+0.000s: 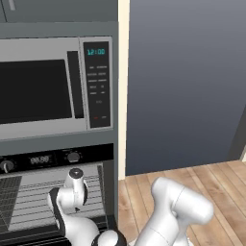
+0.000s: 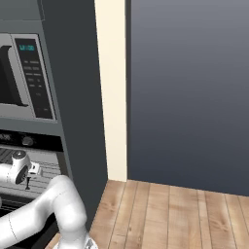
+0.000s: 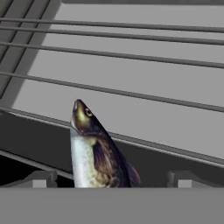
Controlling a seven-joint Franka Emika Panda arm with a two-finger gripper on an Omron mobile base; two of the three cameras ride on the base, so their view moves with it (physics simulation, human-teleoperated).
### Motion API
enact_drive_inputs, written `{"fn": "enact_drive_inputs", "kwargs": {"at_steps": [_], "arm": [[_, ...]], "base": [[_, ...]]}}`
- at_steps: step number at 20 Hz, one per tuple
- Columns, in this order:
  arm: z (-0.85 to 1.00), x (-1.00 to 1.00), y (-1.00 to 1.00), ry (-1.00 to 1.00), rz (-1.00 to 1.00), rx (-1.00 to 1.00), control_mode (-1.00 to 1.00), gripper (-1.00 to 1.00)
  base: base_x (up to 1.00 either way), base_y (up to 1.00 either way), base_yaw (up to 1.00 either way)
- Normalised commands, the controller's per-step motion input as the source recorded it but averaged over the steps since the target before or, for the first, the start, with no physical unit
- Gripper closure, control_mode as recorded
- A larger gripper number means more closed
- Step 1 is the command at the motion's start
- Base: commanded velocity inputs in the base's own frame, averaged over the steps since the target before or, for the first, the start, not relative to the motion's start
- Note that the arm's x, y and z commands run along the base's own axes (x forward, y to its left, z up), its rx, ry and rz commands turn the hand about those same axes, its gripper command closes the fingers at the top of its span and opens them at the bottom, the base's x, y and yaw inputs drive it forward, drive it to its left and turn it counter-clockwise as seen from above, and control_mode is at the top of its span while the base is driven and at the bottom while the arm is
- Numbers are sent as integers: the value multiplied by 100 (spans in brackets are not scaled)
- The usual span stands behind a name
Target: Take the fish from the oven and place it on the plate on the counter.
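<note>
1. My two-finger gripper (image 3: 111, 178) reaches into the open cavity of the built-in black oven (image 1: 57, 192); in the hand view its two dark finger tips (image 3: 41, 178) stand wide apart, released, one on either side of the fish.
2. The slender silvery-grey fish with a dark olive head (image 3: 94, 153) lies between my finger tips, head pointing away from me. Whether my fingers touch it cannot be told.
3. The grey wire rack (image 3: 131, 57) of the oven runs as parallel bars behind the fish.
4. My white arm (image 1: 72, 192) enters the oven below the knob-and-display panel (image 1: 41, 159).
5. The silver microwave with a keypad (image 1: 55, 84) sits directly above the oven.
6. Pale wooden plank flooring (image 2: 175, 214) lies to the right of the oven cabinet.
</note>
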Motion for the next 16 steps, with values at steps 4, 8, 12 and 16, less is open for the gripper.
{"fn": "enact_drive_inputs", "kwargs": {"at_steps": [4,8,12,16], "arm": [[-22,0,1,2,0,0,-100,-100],[-18,0,0,0,0,0,-100,100],[-21,0,0,1,0,0,-100,100],[-19,0,0,2,0,0,-100,100]], "base": [[0,0,0],[0,0,0],[0,0,0],[0,0,0]]}}
